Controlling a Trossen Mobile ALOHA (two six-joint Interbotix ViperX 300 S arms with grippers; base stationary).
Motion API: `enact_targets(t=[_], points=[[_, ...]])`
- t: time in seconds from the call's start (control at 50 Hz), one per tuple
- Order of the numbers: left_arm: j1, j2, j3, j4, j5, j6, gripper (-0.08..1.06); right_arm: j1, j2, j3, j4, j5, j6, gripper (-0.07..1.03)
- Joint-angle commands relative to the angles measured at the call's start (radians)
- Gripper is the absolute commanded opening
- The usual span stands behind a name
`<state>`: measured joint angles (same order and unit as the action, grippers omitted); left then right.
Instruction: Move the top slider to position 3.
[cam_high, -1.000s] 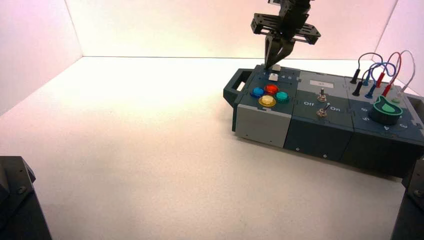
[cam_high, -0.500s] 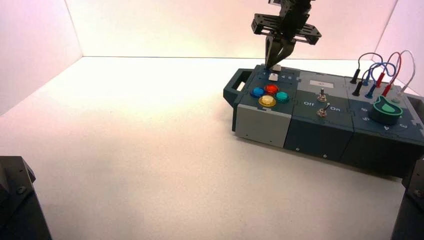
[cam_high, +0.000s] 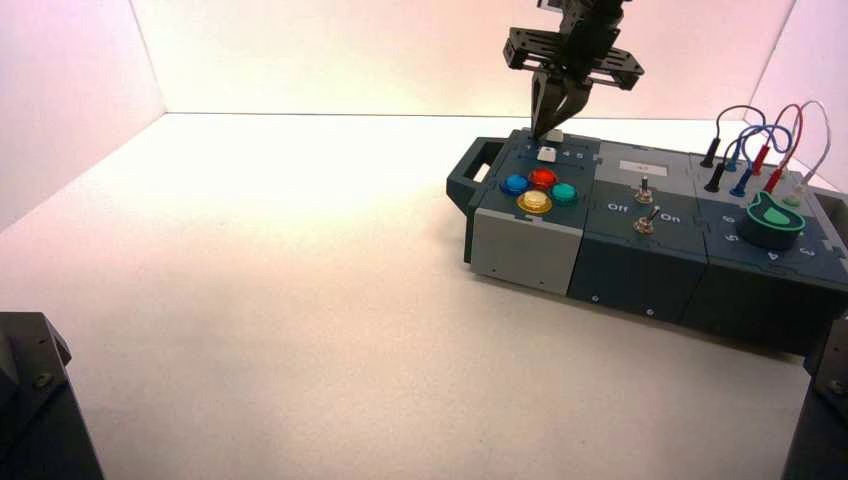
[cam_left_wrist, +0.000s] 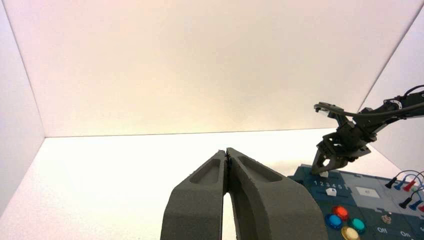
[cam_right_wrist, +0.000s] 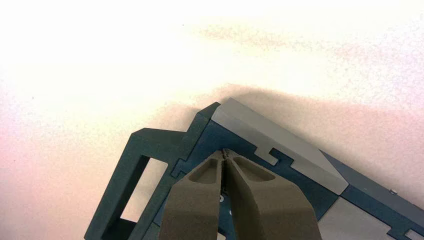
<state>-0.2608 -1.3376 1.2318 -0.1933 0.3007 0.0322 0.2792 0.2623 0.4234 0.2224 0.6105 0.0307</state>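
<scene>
Right gripper (cam_high: 549, 128) closed at top slider (cam_high: 553, 135), four buttons (cam_high: 538, 189)

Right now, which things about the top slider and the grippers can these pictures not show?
- The top slider: its position is unreadable in the high view; too small, beside the right gripper.
- Right wrist view: closed fingers hide the slider.
- Left wrist view: the numerals are too small to match; the left gripper waits far away.

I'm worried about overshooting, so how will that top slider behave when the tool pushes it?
The top slider is a tiny knob, so it probably moves under light force. It likely only glides along its row on the box, not tipping. The shut right tool touches with narrow tips, which might slip off.
</scene>
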Motion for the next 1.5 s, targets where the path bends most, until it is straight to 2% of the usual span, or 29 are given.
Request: enact_targets(t=[0.02, 0.4, 0.8, 1.12, 1.34, 1.5], points=[[-0.006, 0.008, -0.035, 0.000, -0.006, 0.002, -0.03, -0.006, -0.021, -0.003, -0.005, 0.005, 0.003, -0.02], [-0.006, 0.008, -0.035, 0.000, -0.011, 0.002, -0.03, -0.006, -0.063, -0.025, 0.000, 0.008, 0.009, -0.02], [-0.006, 0.008, -0.037, 0.002, -0.011, 0.002, -0.03, -0.006, -0.140, -0.060, 0.005, 0.080, 0.014, -0.02], [-0.006, 0.006, -0.037, 0.002, -0.006, 0.002, -0.03, -0.006, -0.236, 0.035, 0.002, 0.146, 0.015, -0.02], [-0.006, -0.008, -0.037, 0.002, -0.006, 0.002, -0.03, -0.006, -0.278, 0.081, -0.006, 0.225, 0.015, -0.02], [-0.006, -0.017, -0.037, 0.002, -0.003, 0.002, -0.03, -0.006, -0.304, 0.112, -0.031, 0.236, 0.015, -0.02]])
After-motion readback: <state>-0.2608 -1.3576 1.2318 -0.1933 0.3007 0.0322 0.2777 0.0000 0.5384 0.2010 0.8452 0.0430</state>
